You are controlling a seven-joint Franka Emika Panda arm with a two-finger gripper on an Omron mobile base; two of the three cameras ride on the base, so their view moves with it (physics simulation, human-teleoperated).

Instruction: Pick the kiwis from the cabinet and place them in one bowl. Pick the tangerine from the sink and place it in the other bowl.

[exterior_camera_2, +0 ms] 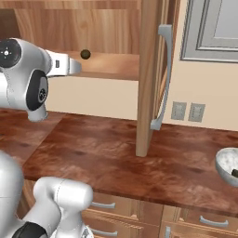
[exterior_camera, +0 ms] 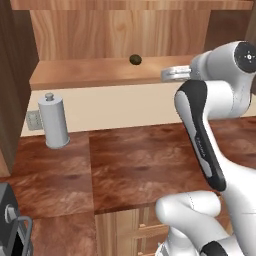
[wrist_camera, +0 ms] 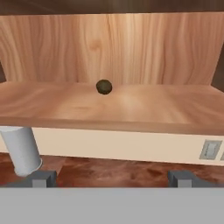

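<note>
One dark olive-brown kiwi lies on the light wood shelf of the open cabinet, near its back panel. The same kiwi sits alone on that shelf in both base views. My gripper is open, level with the shelf's front edge and short of the fruit, with nothing between its fingertips. A whitish-grey bowl stands on the counter at the far right, with a small dark thing in it, cut off by the frame edge. The tangerine and the sink are out of view.
The cabinet's brown door stands open to the right of the shelf, its grey bar handle facing out. A white paper towel roll stands on the brown counter at the left. Wall outlets sit behind the door.
</note>
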